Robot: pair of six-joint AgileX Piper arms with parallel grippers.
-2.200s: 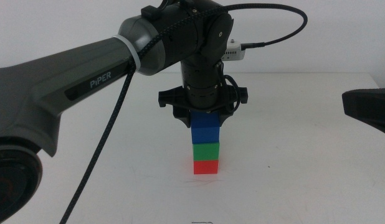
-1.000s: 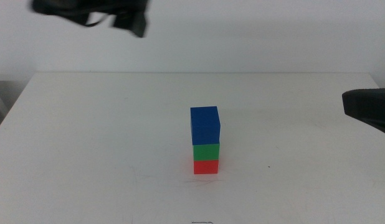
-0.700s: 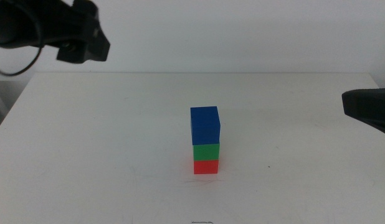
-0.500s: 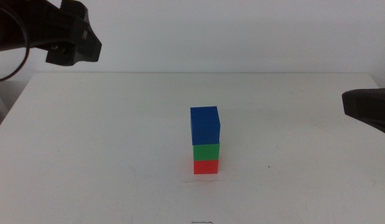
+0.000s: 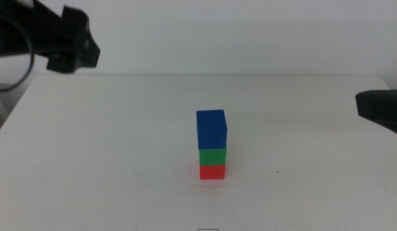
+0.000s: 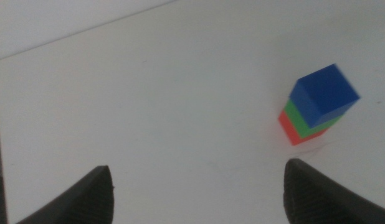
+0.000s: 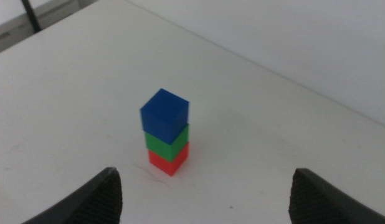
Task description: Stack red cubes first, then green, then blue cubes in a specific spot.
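**Three cubes stacked, both arms clear**

Middle view: the blue cube (image 5: 211, 129) sits on the green cube (image 5: 212, 157), on the red cube (image 5: 212, 172) — mid-table (image 5: 121, 160).

Left wrist view: the left gripper (image 6: 195, 190), jaws spread, is well apart.

Right wrist view: the right gripper (image 7: 205, 193) — also spread — faces the stack.

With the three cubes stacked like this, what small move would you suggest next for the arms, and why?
Probably just ease the left claw further back to rest. The blue cube sits on the green cube, which sits on the red cube; both claws are open and clear, the right claw waiting at the side.
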